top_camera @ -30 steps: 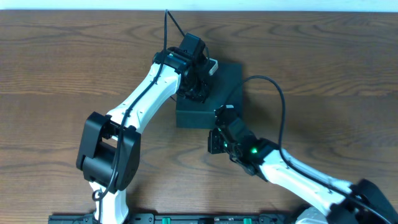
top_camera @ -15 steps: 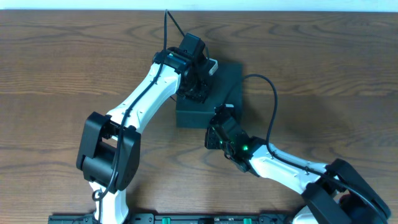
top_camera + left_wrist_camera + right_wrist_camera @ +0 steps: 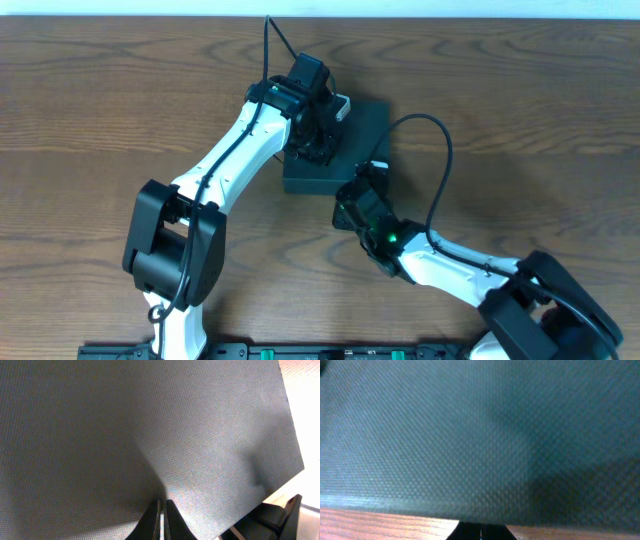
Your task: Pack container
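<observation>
The container [image 3: 362,122], a dark teal-green matte box, sits at the middle of the wooden table with its lid down. My left gripper [image 3: 318,142] is shut, its tips pressing on the lid's left part. In the left wrist view the textured lid [image 3: 150,425] fills the frame, and the left gripper [image 3: 163,506] touches it with nothing between the fingers. My right gripper [image 3: 368,178] is shut at the box's front right corner. The right wrist view shows the container wall [image 3: 470,435] very close, with the right gripper [image 3: 480,533] low against it.
Brown wood table [image 3: 520,110] lies all around the box. The right arm's black cable [image 3: 436,150] loops up beside the container's right side. The left arm's big black joint [image 3: 175,240] stands at the front left. A strip of table [image 3: 380,522] shows under the box wall.
My right gripper has shifted a little at the box's front right corner. The left gripper has stayed on the lid.
</observation>
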`<state>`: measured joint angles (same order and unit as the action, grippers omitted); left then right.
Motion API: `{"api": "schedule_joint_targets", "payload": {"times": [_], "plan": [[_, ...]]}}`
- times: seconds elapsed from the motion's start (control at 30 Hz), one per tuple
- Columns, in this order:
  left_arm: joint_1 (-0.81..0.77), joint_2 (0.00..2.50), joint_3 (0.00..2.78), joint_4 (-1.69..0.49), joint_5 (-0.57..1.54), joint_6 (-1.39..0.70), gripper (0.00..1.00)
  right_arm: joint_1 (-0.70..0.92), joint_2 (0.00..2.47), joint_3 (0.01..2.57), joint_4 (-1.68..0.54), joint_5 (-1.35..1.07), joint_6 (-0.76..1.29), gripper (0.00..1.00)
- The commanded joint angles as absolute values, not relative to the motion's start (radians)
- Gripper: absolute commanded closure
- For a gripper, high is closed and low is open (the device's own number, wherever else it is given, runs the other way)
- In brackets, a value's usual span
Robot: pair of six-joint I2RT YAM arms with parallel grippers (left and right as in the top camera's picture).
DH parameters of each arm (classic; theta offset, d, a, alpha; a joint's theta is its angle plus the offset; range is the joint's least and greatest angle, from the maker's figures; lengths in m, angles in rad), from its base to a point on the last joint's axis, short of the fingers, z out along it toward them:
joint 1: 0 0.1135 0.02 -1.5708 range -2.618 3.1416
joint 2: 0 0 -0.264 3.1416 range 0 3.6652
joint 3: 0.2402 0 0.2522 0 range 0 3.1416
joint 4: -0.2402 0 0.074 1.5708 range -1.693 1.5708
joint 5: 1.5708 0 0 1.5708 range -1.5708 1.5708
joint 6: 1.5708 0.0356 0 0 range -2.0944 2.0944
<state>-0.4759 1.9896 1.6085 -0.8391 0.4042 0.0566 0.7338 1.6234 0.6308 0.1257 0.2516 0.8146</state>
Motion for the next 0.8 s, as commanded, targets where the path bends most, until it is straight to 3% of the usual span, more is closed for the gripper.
{"api": "schedule_joint_targets", "payload": {"times": [0.0, 0.37, 0.57, 0.77], "plan": [[-0.476, 2.003, 1.581, -0.852, 0.393, 0.067, 0.94, 0.738, 1.645, 0.628, 0.15, 0.331, 0.845, 0.98], [-0.476, 2.003, 1.581, -0.852, 0.393, 0.067, 0.94, 0.724, 1.677, 0.63, 0.175, 0.323, 0.889, 0.98], [-0.476, 2.003, 1.581, -0.857, 0.393, 0.067, 0.94, 0.723, 1.545, 0.63, 0.133, 0.239, 0.868, 0.98], [-0.474, 2.003, 1.581, -0.855, 0.393, 0.068, 0.94, 0.697, 1.354, 0.63, 0.088, 0.24, 0.694, 0.98]]}}
